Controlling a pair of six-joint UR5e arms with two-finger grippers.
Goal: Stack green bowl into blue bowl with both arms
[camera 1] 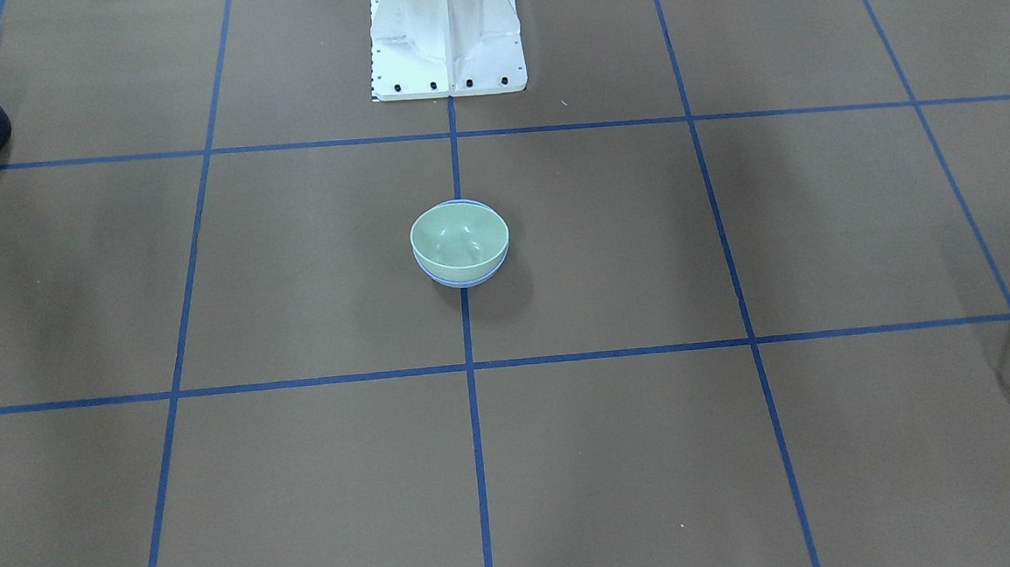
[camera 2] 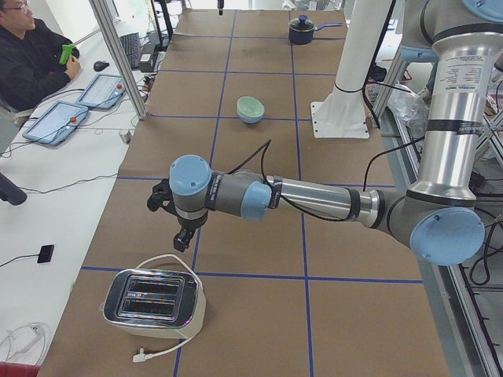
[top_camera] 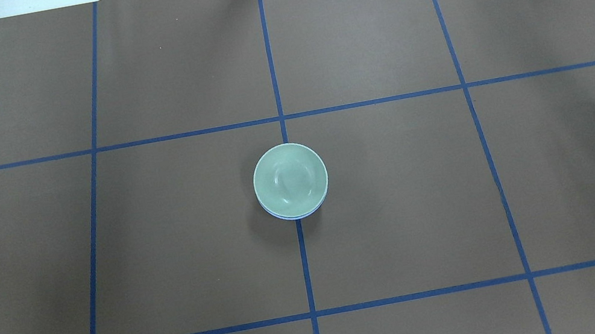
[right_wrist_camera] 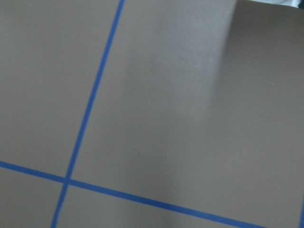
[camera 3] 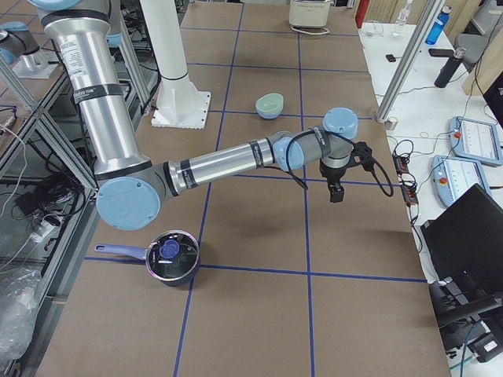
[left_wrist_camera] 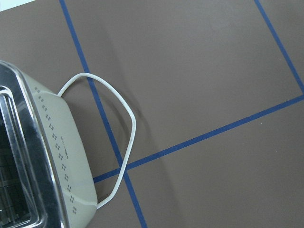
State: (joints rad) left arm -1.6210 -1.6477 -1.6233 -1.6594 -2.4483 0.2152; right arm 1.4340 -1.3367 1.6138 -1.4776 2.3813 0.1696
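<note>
Two glossy plastic bowls sit nested at the centre of the table (camera 1: 743, 444), the green bowl (camera 1: 458, 236) inside the blue bowl (camera 1: 463, 279), probably light, stiff, slippery and best pinched by the rim, while the left gripper (camera 2: 181, 240) and right gripper (camera 3: 335, 195) hang well away, whether open or closed impossible to tell.

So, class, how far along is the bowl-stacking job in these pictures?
Done: the green bowl sits nested in the blue bowl at the middle of the table. In hand: nothing; the left gripper hangs near the toaster, the right gripper over the table, both far from the bowls. Left: nothing apparent.
</note>
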